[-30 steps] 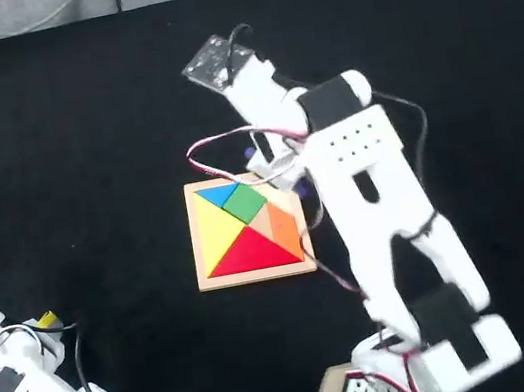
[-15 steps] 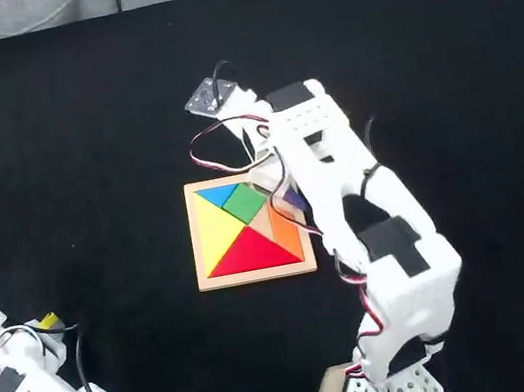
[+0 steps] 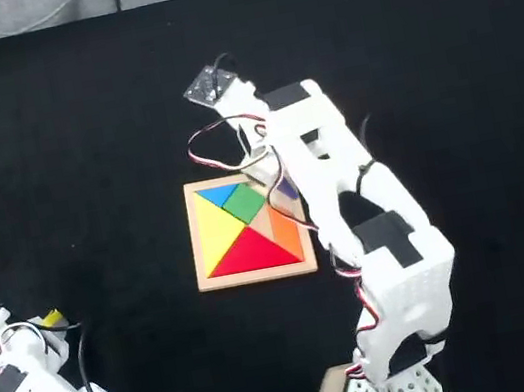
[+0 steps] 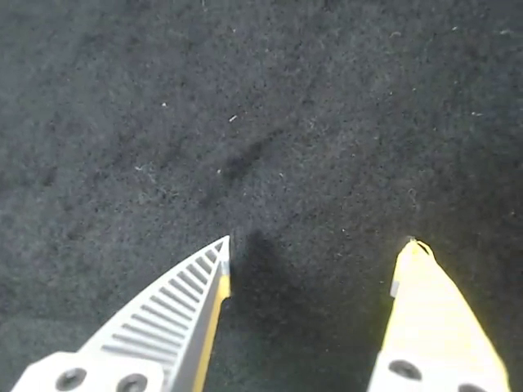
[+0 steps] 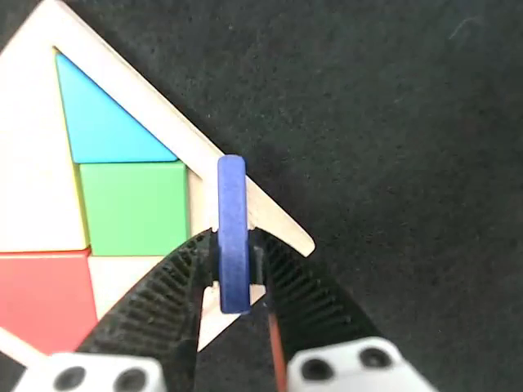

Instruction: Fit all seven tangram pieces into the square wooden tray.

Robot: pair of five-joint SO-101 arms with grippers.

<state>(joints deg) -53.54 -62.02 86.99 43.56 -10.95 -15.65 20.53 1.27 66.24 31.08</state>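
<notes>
We see the right gripper (image 5: 234,249) pinching the blue piece (image 5: 232,192) on edge over the tray (image 5: 276,219) corner — left gripper (image 4: 317,249) spread wide.

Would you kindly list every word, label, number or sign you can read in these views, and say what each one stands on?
There is no readable text in any view.
The tray is bare wood with no print.
The blue piece in the right tool is plain.
The left tool bears no marks.
The grey plate on the right arm is speckled, and too small to read.
</notes>
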